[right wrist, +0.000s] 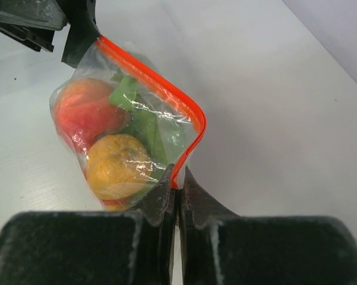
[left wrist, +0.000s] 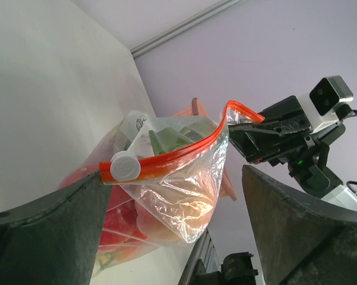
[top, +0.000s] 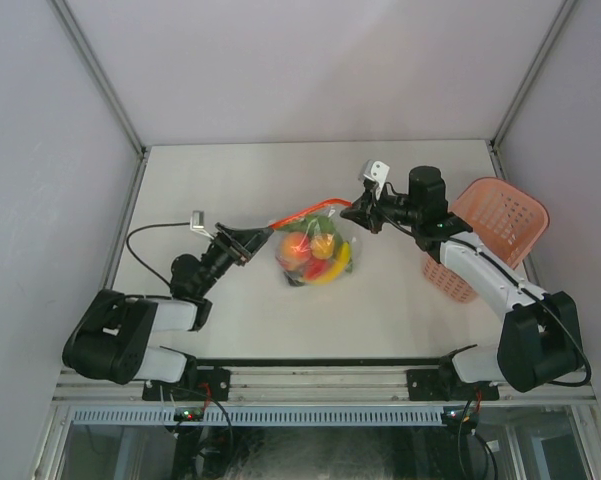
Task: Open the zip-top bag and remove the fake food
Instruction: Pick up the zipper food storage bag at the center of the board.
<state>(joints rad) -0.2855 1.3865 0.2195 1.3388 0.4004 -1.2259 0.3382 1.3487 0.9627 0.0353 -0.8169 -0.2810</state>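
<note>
We are holding a zip-top bag [top: 318, 240] of fake food [right wrist: 107, 142] by one corner above the table [top: 230, 180].
Our right gripper [right wrist: 177, 185] is pinching the red zipper strip's corner, jaws closed tight. Our left gripper [left wrist: 172, 175] is gaping wide, with the strip's other end and white slider [left wrist: 125, 166] between its fingers, ungripped.
</note>
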